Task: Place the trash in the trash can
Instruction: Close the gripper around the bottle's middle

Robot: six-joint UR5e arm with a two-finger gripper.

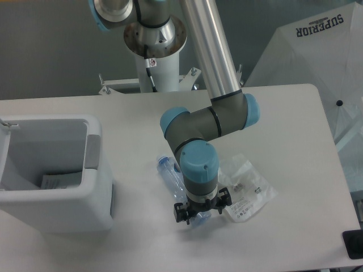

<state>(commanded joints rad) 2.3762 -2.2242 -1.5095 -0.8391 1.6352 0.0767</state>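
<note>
The slim blue-tinted bottle lies on the white table, running diagonally from upper left to lower right. My gripper points straight down over its lower end, low at the table, open with a finger on each side of the bottle. The wrist hides the bottle's middle. The clear plastic bag with a white label lies flat just to the right of the gripper. The white trash can stands at the left of the table, well away from the gripper, with a piece of paper at its bottom.
The arm's base column rises at the back centre of the table. A white umbrella-like cover stands beyond the right edge. A dark object sits at the lower right corner. The table top runs on well below the gripper.
</note>
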